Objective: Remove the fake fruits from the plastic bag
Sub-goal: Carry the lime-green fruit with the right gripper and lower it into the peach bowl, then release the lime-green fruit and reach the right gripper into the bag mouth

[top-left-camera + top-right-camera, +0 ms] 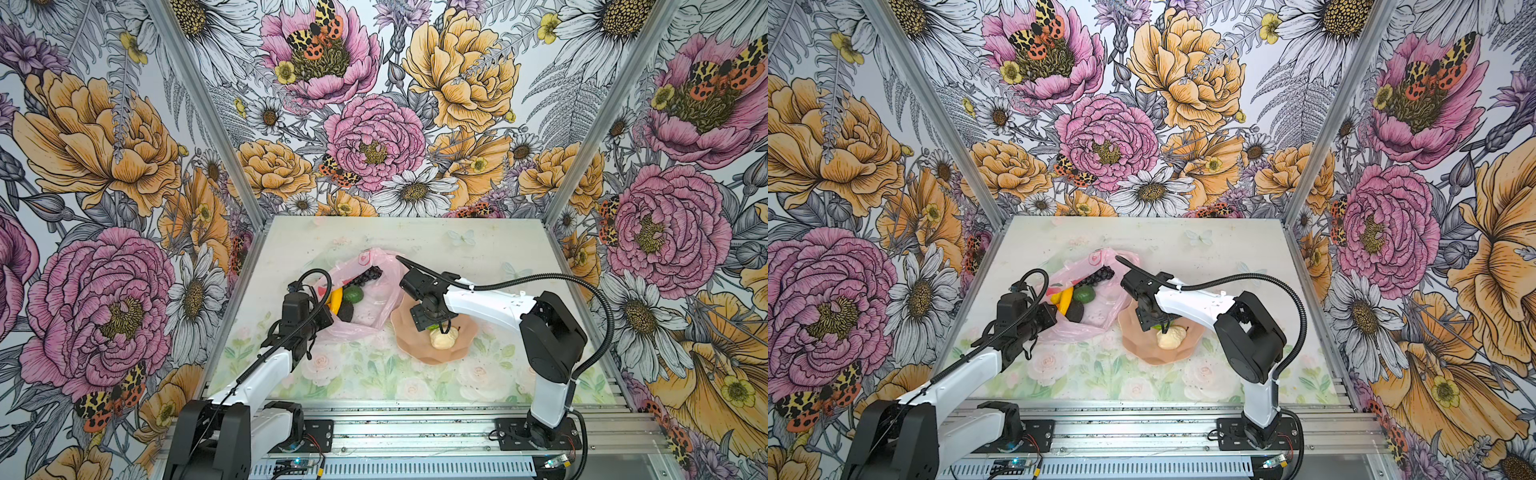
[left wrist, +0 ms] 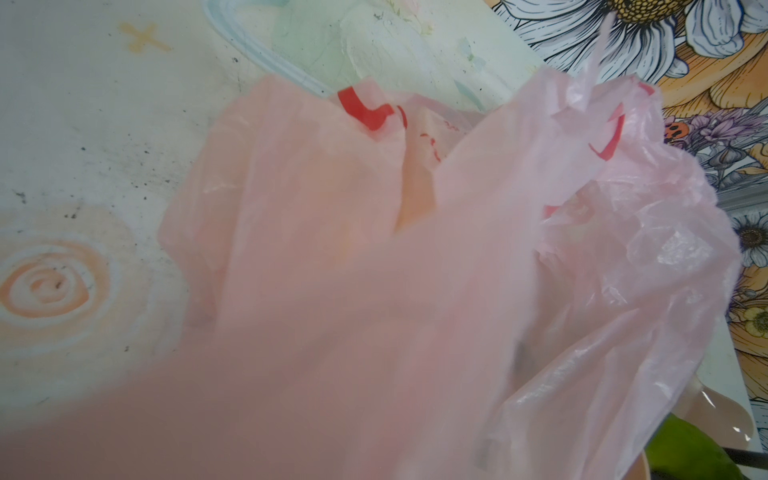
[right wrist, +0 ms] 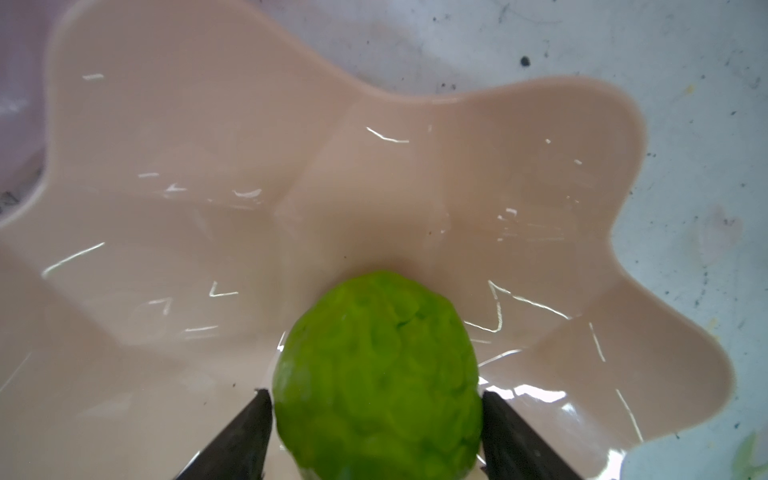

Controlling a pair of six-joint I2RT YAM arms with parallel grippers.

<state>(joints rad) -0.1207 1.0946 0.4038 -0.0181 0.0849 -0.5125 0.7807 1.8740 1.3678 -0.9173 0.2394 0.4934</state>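
Note:
The pink plastic bag (image 1: 374,299) lies open at mid-table, and in the left wrist view its film (image 2: 457,249) covers my jaws. Inside it lie fake fruits: a dark grape bunch (image 1: 368,275), a green piece (image 1: 353,294), a yellow banana (image 1: 335,301) and a dark piece (image 1: 345,311). My left gripper (image 1: 326,320) is shut on the bag's left edge. My right gripper (image 3: 376,395) hangs over the peach dish (image 3: 415,187). Its fingers stand just off either side of a bumpy green fruit (image 3: 376,374) resting in the dish. A cream fruit (image 1: 444,337) lies beside it.
The wavy-edged dish (image 1: 461,349) sits right of the bag, touching its edge. Flowered walls close in the table on the left, back and right. A metal rail with both arm bases (image 1: 536,432) runs along the front. Bare floral tabletop (image 1: 374,382) lies in front of bag and dish.

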